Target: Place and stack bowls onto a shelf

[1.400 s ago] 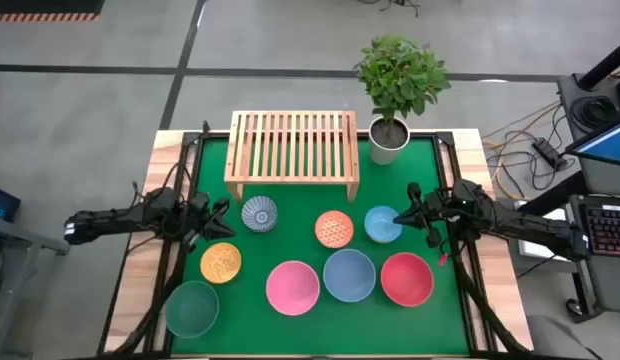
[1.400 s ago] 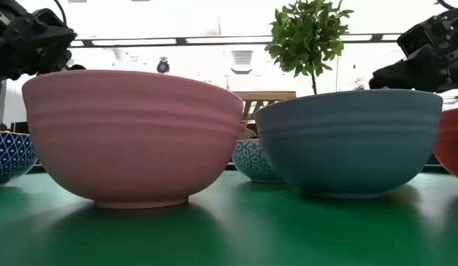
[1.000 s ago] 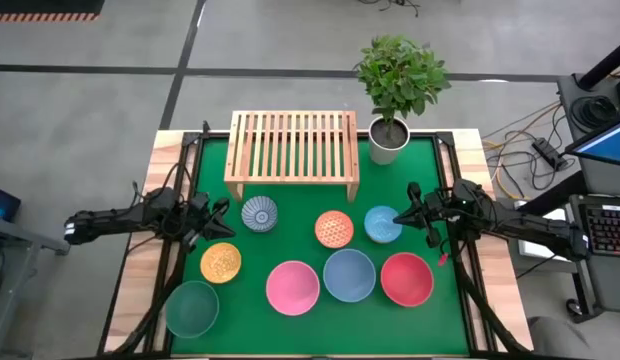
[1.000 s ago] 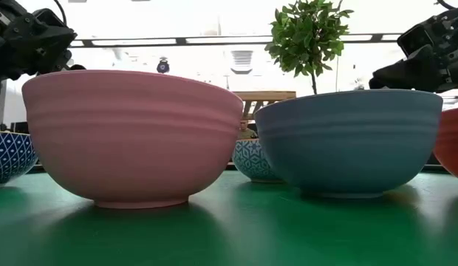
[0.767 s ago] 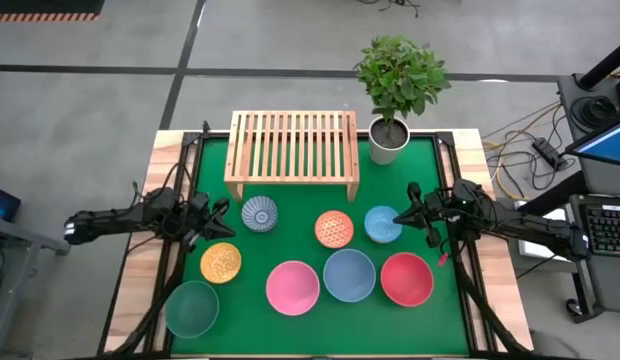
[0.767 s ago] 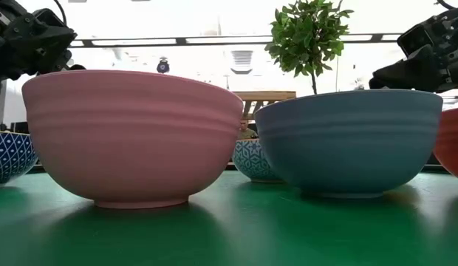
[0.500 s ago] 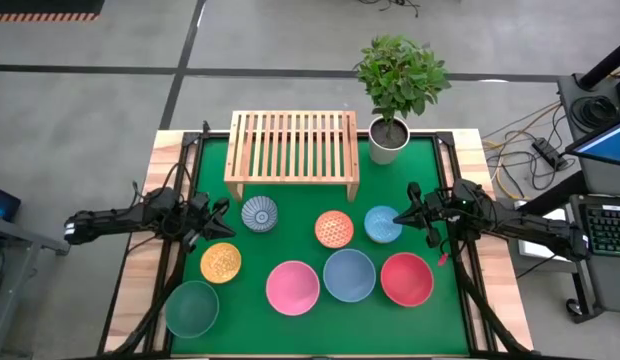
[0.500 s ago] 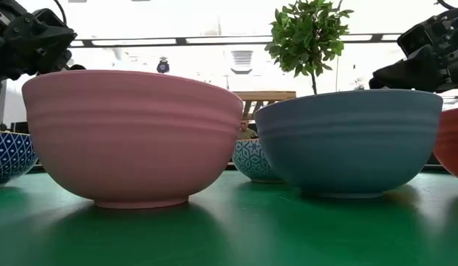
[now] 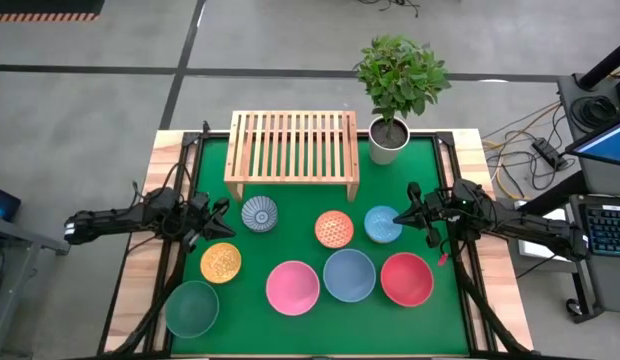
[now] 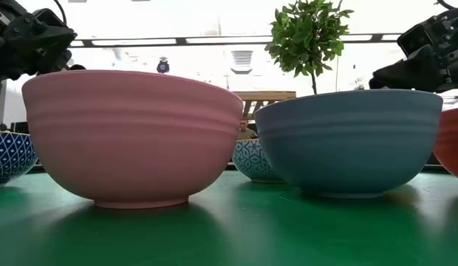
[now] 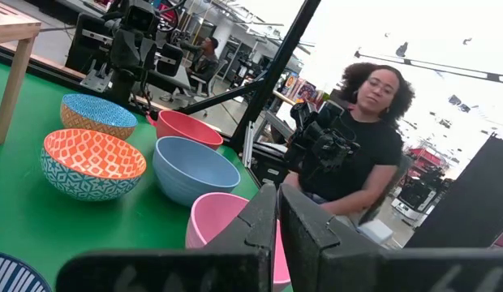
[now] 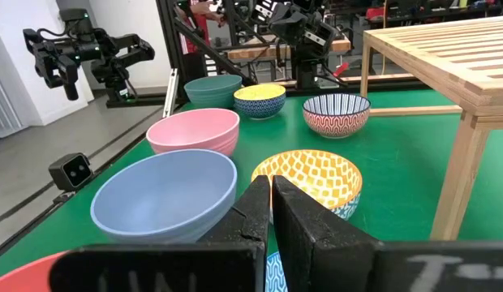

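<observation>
Several bowls stand on their bases on the green mat. The nearer row holds the teal (image 9: 192, 307), yellow (image 9: 221, 262), pink (image 9: 292, 286), blue-grey (image 9: 349, 274) and red (image 9: 406, 278) bowls. Farther back are the blue-white (image 9: 259, 213), orange (image 9: 334, 228) and light blue (image 9: 382, 223) bowls. The light-wood shelf (image 9: 291, 148) stands on its legs at the far edge, with nothing on its slats. My left gripper (image 9: 226, 207) hovers shut at the left edge, beside the blue-white bowl. My right gripper (image 9: 398, 215) hovers shut over the light blue bowl's right rim. Both point level toward the middle.
A white pot with a green plant (image 9: 389, 140) stands at the far right corner beside the shelf. Bare mat (image 9: 290, 240) lies between the shelf and the bowls. A person (image 11: 357, 146) sits beyond the table's right side, among camera stands.
</observation>
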Available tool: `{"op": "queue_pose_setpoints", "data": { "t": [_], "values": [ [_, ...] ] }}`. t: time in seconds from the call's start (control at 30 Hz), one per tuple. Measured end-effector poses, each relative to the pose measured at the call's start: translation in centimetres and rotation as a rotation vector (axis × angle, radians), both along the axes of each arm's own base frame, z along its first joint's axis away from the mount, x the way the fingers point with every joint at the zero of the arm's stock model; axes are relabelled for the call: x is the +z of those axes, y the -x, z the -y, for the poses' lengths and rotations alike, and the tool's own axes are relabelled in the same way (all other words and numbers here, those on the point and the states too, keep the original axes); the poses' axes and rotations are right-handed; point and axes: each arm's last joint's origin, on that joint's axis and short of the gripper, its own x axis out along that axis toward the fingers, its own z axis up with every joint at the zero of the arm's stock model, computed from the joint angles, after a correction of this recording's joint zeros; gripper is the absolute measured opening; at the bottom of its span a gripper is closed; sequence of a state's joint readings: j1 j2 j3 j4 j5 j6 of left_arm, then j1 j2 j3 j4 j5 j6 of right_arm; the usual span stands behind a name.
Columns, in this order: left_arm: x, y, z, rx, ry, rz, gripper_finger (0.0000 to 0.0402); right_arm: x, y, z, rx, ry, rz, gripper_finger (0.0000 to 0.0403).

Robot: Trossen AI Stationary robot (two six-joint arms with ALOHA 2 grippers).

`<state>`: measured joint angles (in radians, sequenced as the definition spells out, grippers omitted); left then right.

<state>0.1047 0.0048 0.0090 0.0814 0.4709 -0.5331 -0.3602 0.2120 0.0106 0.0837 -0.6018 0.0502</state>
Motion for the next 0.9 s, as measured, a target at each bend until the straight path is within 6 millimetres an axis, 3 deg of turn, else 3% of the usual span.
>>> {"op": "queue_pose_setpoints", "data": {
  "t": [0.73,0.83,0.9],
  "values": [
    [0.0,0.0,0.0,0.005,-0.024,0.01,0.0,0.0,0.0,0.0,0.0,0.0,0.0,0.0009],
    [0.6,-0.1,-0.4,0.167,-0.065,0.09,0.0,0.0,0.0,0.0,0.0,-0.003,0.0,0.0009],
    [1.4,0.0,-0.9,0.342,0.015,0.147,0.0,0.0,0.0,0.0,-0.005,-0.059,-0.014,0.0009]
  ]
}}
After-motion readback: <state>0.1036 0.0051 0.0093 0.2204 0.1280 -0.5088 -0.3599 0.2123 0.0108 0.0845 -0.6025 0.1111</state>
